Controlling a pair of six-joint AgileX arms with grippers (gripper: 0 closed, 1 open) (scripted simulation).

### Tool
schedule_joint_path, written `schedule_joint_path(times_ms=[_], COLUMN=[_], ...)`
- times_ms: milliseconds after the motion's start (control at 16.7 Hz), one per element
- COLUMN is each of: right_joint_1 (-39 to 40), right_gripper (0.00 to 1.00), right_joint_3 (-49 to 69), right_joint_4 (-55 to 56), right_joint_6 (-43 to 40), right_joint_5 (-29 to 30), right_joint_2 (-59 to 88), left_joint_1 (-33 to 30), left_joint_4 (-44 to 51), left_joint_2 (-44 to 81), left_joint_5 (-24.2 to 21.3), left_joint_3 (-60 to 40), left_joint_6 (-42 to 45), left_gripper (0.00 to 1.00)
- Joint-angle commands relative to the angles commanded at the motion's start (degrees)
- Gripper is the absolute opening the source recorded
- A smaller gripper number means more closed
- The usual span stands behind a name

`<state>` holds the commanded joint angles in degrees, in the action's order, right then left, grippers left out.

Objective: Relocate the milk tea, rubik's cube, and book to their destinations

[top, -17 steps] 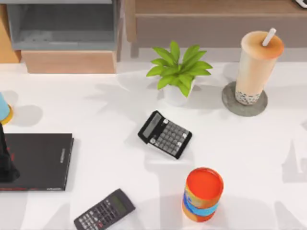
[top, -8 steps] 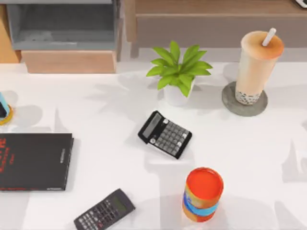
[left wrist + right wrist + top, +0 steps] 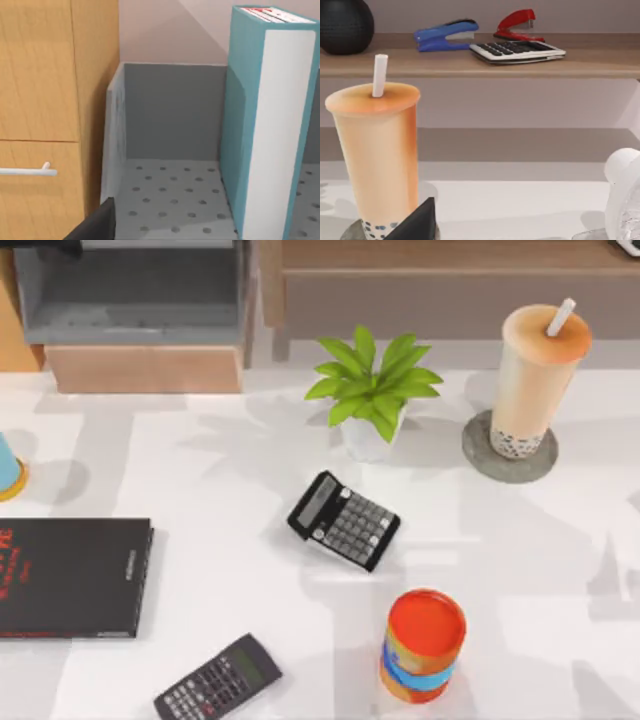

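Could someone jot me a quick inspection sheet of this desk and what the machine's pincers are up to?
Surface: white table, shadows across it.
Job's things: milk tea upright on the grey coaster; teal book upright in the grey perforated bin; black book flat at the table's left edge.
Clutter: potted plant, two calculators, orange-red can; the shelf holds staplers and a white calculator.
Pincers: a dark left fingertip near the bin; a dark right fingertip by the cup's base.
Cables: nothing seen.
Surroundings: wooden drawer front beside the bin.
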<state>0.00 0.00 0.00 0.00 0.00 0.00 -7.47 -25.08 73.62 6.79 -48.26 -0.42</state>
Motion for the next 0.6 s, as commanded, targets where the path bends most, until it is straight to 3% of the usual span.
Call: schedule_joint_path(times_ms=[360,600], right_joint_1=[0.0,0.0], right_gripper=[1.00,1.00], right_joint_3=[0.0,0.0], right_joint_4=[0.0,0.0], right_joint_6=[0.0,0.0], right_joint_5=[0.0,0.0], right_joint_2=[0.0,0.0], left_joint_1=[-2.7,-4.0], left_joint_4=[-8.6,-11.8], left_joint_2=[25.8,34.4], left_joint_5=[2.3,2.7], left_joint_3=[-16.6,-22.6], left_joint_6=[-0.8,-0.3], left_gripper=[1.00,1.00])
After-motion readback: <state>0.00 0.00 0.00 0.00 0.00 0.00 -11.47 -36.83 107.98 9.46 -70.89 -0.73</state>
